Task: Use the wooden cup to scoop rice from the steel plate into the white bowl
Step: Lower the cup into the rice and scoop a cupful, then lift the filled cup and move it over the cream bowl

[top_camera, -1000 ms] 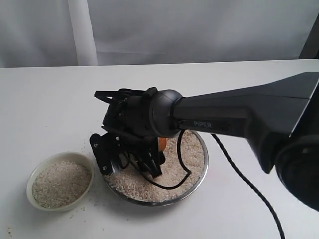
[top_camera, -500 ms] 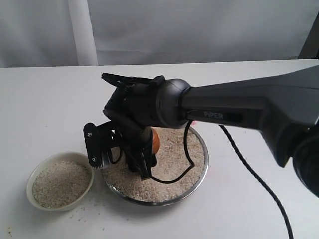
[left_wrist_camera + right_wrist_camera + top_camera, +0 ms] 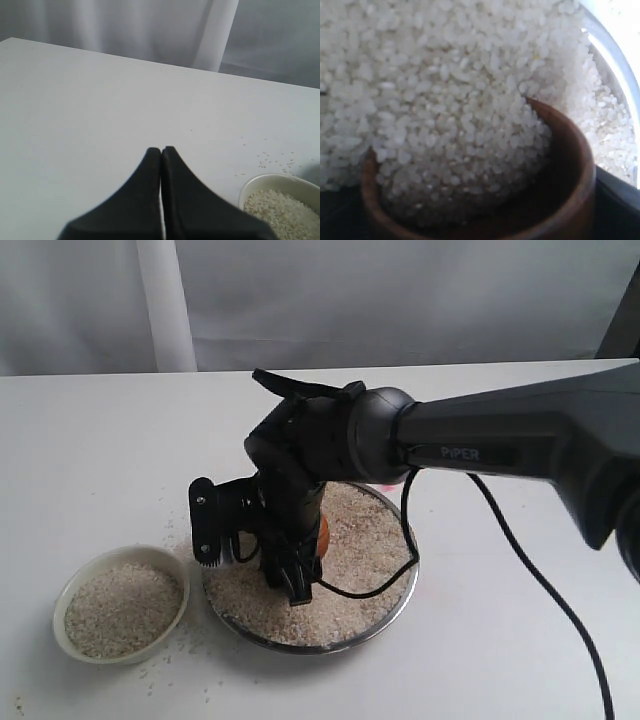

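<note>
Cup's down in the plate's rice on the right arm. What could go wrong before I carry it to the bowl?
1. The wooden cup is only partly filled, with rice lying over its far rim, so a quick lift or tilt may shed grains; stray grains already lie on the table by the white bowl.
2. The black cable under the right gripper loops across the steel plate and might drag rice over the rim.

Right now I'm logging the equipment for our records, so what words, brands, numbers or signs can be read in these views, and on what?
"PIPER": light lettering on the dark forearm of the right arm, seen in the exterior view.
No other text can be read: the steel plate, white bowl and wooden cup show no markings, and neither wrist view shows any writing.
</note>
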